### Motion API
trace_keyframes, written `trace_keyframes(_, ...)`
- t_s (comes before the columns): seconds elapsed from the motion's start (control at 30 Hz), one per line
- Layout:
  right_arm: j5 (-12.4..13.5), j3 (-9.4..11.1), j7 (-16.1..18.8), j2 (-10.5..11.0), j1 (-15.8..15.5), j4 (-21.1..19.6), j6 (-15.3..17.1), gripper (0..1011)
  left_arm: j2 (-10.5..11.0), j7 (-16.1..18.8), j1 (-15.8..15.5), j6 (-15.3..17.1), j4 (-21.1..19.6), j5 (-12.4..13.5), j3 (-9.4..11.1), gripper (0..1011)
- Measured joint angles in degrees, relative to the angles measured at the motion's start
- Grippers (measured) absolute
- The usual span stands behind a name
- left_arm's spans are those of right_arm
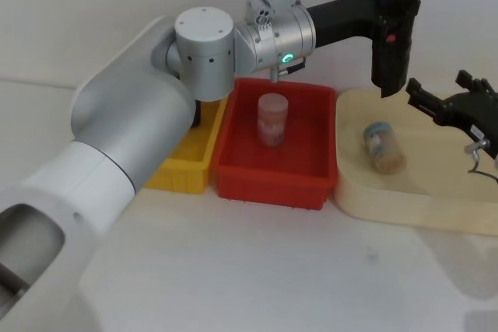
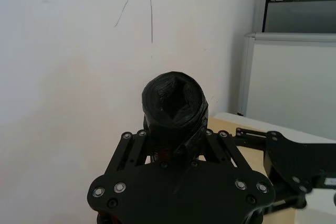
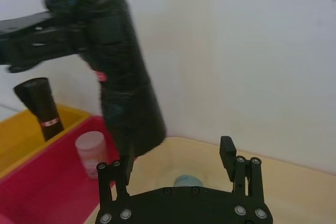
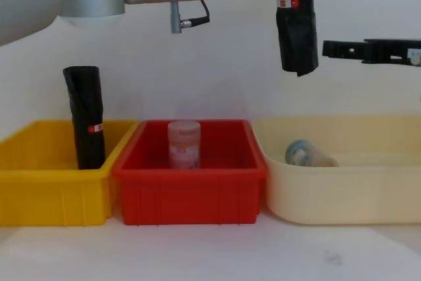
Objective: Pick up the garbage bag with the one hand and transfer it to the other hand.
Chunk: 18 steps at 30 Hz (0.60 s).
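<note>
The garbage bag [image 1: 395, 33], a black roll with a small red mark, hangs upright high above the trays. My left gripper [image 1: 383, 1], on the green-lit arm, is shut on its upper part. The left wrist view looks down the roll's end [image 2: 173, 109], held between the left gripper's [image 2: 176, 145] fingers. My right gripper [image 1: 440, 87] stands open just right of the bag's lower end, apart from it. In the right wrist view the bag [image 3: 123, 87] rises ahead of the right gripper's [image 3: 176, 156] spread fingers. The chest view shows the bag [image 4: 296, 31] left of the right gripper [image 4: 358, 49].
A second black roll [image 4: 85, 126] stands in the yellow tray [image 4: 52, 189]. The red tray [image 1: 233, 176] holds a pink jar [image 1: 272, 118]. A blue-lidded jar [image 1: 383, 147] lies in the cream tray [image 1: 420, 207] below the grippers.
</note>
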Motion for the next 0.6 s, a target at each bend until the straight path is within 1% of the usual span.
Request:
trace_keyframes(0.3,0.0,-2.0,2.7,1.3,-0.8,-3.5,-0.1,1000,-0.4,-0.1,-0.4,-0.2,0.6,0.0,0.2,387)
trace_keyframes(0.37,0.1,-2.7,3.7,2.0,-1.0,-5.0,-0.1,1000,-0.5,-0.1,-0.5,-0.3,0.8,0.1,0.2,387)
trace_keyframes(0.6,0.0,-3.7,4.2,2.6,-1.4,-7.2,0.4,1001,-0.6,-0.2,-0.7,-0.3,1.0,0.1,0.3,387)
